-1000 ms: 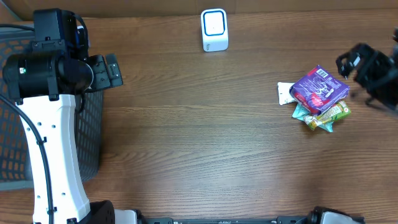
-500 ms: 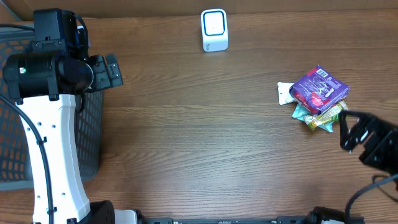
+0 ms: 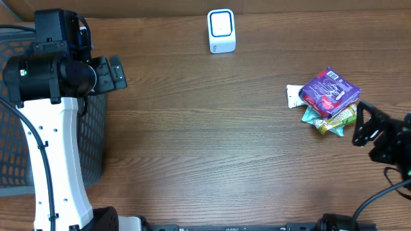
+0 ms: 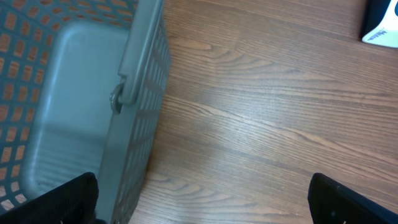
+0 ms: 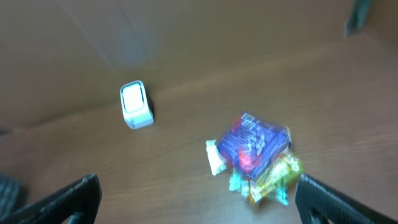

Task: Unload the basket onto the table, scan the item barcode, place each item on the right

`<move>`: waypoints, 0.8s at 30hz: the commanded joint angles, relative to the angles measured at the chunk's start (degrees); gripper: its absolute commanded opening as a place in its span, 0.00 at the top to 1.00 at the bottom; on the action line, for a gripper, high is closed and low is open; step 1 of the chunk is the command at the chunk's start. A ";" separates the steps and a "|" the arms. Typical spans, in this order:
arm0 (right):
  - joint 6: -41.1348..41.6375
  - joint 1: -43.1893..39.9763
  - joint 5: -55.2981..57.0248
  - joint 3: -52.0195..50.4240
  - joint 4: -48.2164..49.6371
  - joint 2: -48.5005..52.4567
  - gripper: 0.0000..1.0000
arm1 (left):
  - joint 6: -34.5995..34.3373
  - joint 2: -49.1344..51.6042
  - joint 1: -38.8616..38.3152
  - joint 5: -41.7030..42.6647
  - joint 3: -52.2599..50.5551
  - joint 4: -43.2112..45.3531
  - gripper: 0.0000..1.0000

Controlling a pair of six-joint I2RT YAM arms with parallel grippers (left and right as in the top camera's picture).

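Item: the purple packet (image 3: pixel 331 92) lay on the right side of the table (image 3: pixel 205 141), on top of a small heap.
Heap: under it, and touching it, were a green-and-yellow packet (image 3: pixel 335 121) and a white packet (image 3: pixel 295 96).
Risk, double pick: with the wrappers overlapping, I judged that closing on the heap could catch two at once or drag the lower ones along.
Risk, barcode side: I could make out a barcode on the purple packet's upper face, so the wrong side might be shown to the scanner (image 3: pixel 221 31).
Risk, aim: my right wrist view was blurred, which left the approach line uncertain.
Risk, carry: the scanner stood at the far edge, well apart from the heap. A slick wrapper pinched by a corner could slip on the way.
Right pincer (image 3: pixel 359 126): spread fully, holding nothing, just beside the heap's near right edge. I saw no contact.
Left pincer (image 3: pixel 118 72): released and empty, over the rim of the basket (image 3: pixel 16 128) at the left, far from the packets.
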 commanded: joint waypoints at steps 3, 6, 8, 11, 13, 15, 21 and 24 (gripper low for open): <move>-3.17 3.17 5.01 -21.24 16.90 -13.33 0.00 | -0.20 -0.15 -0.11 0.26 1.18 -0.13 0.00; -3.17 4.04 6.45 -32.98 25.88 -20.33 0.00 | -0.20 -0.15 -0.11 0.26 1.18 -0.13 0.00; -3.17 4.70 7.13 -40.33 31.58 -24.87 0.00 | -0.20 -0.15 -0.11 0.26 1.18 -0.13 0.00; -3.17 5.86 7.54 -50.64 39.60 -30.99 0.00 | -0.20 -0.15 -0.11 0.26 1.18 -0.13 0.00; -3.17 6.71 8.22 -56.50 44.74 -33.90 0.00 | -0.20 -0.15 -0.11 0.26 1.18 -0.13 0.01; -3.17 7.48 8.44 -61.72 49.72 -36.09 0.00 | -0.20 -0.15 -0.11 0.26 1.18 -0.13 0.00; -3.15 10.16 8.55 -74.90 62.62 -41.46 0.00 | -0.20 -0.15 -0.11 0.26 1.18 -0.13 0.01; -3.17 11.47 8.57 -79.14 65.16 -44.11 0.00 | -0.20 -0.15 -0.11 0.26 1.18 -0.13 0.01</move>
